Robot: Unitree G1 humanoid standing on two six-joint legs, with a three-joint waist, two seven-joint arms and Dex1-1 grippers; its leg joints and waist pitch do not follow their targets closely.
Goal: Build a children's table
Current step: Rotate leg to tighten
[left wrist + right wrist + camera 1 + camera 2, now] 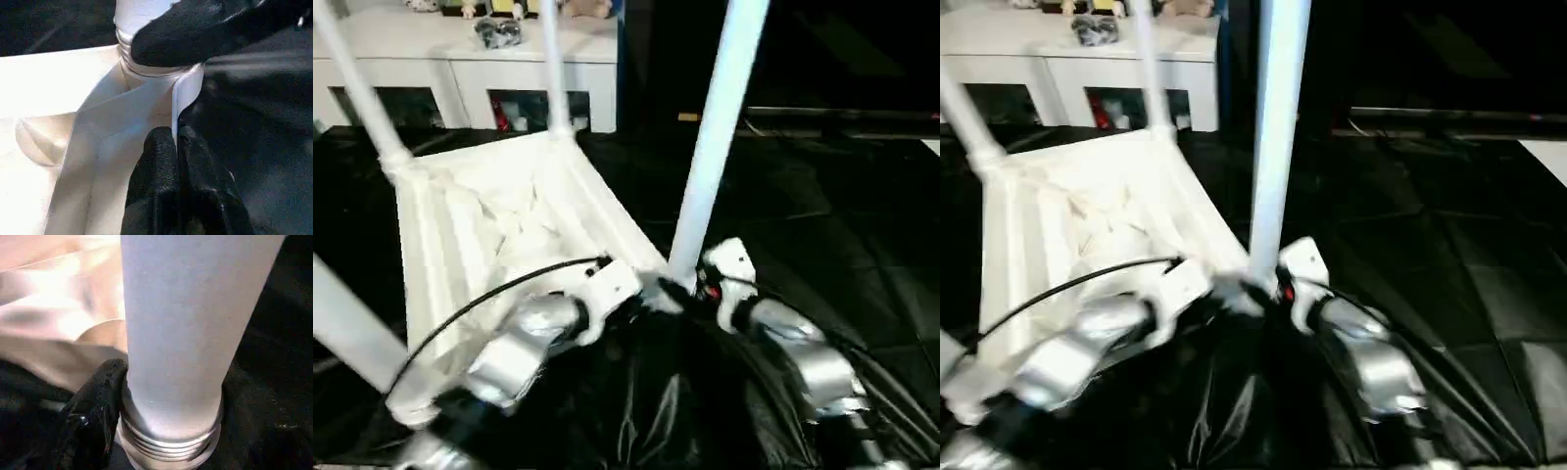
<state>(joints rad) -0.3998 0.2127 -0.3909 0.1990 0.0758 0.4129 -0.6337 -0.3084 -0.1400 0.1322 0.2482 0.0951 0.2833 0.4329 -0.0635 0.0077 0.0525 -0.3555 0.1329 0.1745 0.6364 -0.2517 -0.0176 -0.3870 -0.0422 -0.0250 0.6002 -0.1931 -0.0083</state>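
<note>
The children's table [499, 225] is lying upside down on the black floor covering [822, 235]. The left gripper [177, 139], fingers shut, is pinching the tabletop rim beside the near corner socket, probably steadying it. The right gripper [690, 292] is closing around the base of the leg [715, 147] standing in that socket, seemingly gripping it to screw it in.

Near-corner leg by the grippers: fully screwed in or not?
Not fully. The leg stands in the tabletop socket, but thread rings show at its base.

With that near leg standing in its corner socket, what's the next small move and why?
Probably twist the leg further in with the right tool: thread rings still show above the socket, while the left tool, shut, pinches the tabletop rim steady.
</note>
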